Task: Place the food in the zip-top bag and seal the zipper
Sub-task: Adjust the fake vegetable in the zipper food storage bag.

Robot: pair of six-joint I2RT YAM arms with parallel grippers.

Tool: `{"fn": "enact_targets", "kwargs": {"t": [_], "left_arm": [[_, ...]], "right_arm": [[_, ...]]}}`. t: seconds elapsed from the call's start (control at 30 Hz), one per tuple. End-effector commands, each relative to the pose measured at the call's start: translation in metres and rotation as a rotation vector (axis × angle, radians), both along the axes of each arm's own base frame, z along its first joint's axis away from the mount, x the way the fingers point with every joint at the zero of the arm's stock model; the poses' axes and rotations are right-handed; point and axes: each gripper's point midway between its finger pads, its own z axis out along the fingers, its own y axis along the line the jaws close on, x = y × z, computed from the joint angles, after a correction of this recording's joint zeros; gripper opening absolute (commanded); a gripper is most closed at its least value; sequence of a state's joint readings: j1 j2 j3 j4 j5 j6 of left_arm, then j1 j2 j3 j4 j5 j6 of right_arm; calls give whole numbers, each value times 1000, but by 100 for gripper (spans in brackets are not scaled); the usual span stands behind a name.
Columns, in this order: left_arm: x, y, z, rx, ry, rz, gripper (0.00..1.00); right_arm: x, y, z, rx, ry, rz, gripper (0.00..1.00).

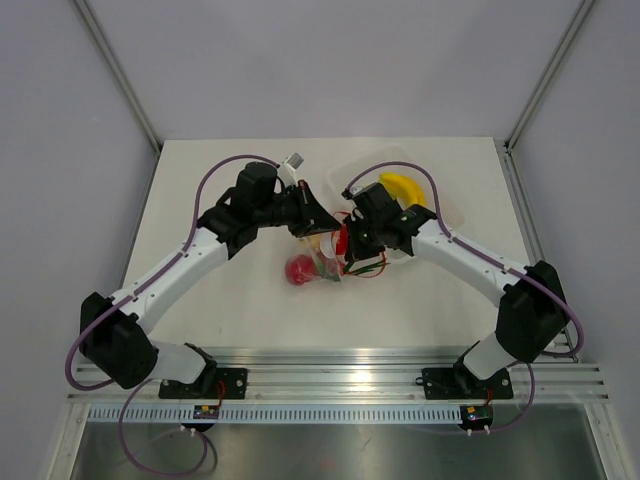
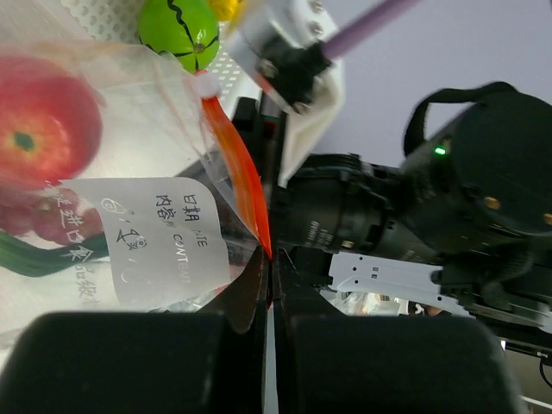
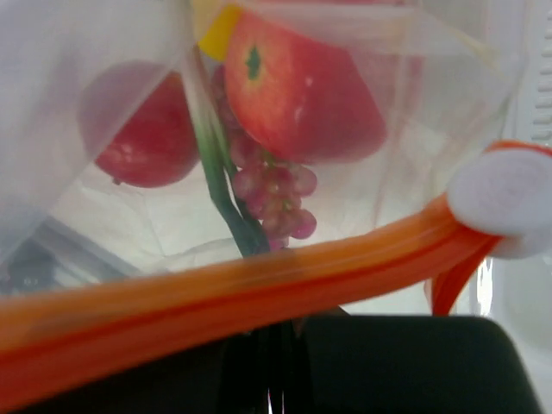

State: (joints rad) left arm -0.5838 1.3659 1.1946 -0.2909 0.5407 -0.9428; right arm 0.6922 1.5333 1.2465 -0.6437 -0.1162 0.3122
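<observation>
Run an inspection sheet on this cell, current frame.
Surface: white table, no spills seen.
Job's things: clear bag held between both arms, with red fruits, grapes and a green stalk inside. Cannot tell whether the zipper is sealed. Banana in the tray. Green fruit appears to be outside the bag.
Clutter: none seen on the table.
Grippers: left gripper shut on the zipper's end; right gripper appears shut on the zipper.
Cables: purple cables loop along the arms, not snagged.
Surroundings: grey walls, metal rail.
</observation>
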Motion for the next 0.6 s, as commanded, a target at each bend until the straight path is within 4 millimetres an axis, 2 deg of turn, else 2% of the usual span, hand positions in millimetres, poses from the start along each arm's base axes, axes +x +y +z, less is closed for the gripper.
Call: {"fn": "enact_targets", "kwargs": {"t": [0.0, 0.13, 0.2, 0.23, 0.3, 0.43, 0.5, 0.53, 0.57], "left_arm": [[-5, 0, 37, -84, -94, -12, 0], [-7, -2, 37, -94, -92, -16, 0], [-6, 0, 35, -89, -91, -8, 0], [-7, 1, 33, -82, -88, -5, 0], [-6, 2, 32, -73, -94, 4, 0], [-1, 6, 34, -41, -110, 23, 0], [2, 7, 32, -19, -112, 32, 0], [2, 8, 31, -14, -112, 36, 0], [4, 9, 31, -8, -114, 42, 0]], "right_arm": [[19, 12, -5, 35, -44, -50, 0], [29, 13, -11, 9, -55, -66, 0], [26, 13, -7, 17, -52, -64, 0], [25, 12, 0, 31, -64, -70, 4], [23, 8, 8, 38, -80, -83, 17], [15, -6, 37, 55, -133, -113, 39], [15, -18, 46, 29, -166, -147, 48], [17, -26, 58, 29, -208, -168, 58], [17, -29, 64, 27, -229, -174, 62]]}}
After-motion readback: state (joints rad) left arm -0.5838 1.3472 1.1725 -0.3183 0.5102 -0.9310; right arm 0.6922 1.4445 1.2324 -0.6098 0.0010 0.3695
